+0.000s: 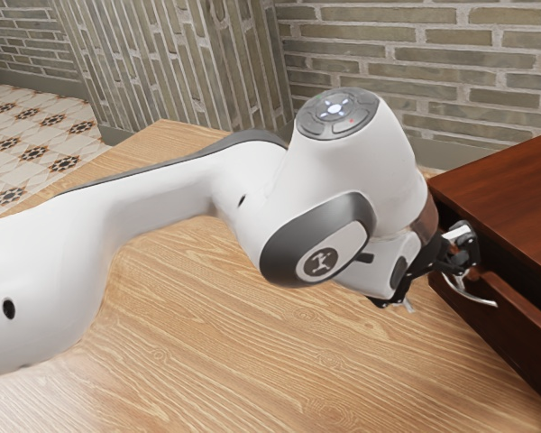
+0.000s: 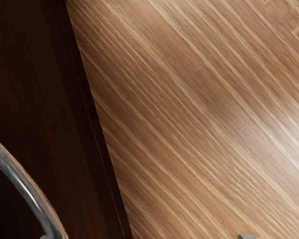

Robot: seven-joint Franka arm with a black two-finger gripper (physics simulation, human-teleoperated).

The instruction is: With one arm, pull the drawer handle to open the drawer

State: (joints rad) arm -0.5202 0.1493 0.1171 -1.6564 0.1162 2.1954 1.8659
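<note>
Drawer front of dark reddish-brown wood point(image 1: 516, 332) sits in the low cabinet of the same wood point(image 1: 509, 194) at the exterior view's right edge, standing on the light, grained wooden tabletop point(image 1: 252, 352). A dark shadowed band runs between the cabinet's top and the drawer front's upper edge. The curved silver metal handle point(image 1: 473, 293) juts from the front, and my jaws are right at it, just above the bar, at the tip of my white arm point(image 1: 207, 207). I cannot tell whether they are wide, narrow or clamped on the bar. From my wrist, the silver bar point(image 2: 20, 184) arcs across the dark wood close under my hand, with the tabletop beside it.
</note>
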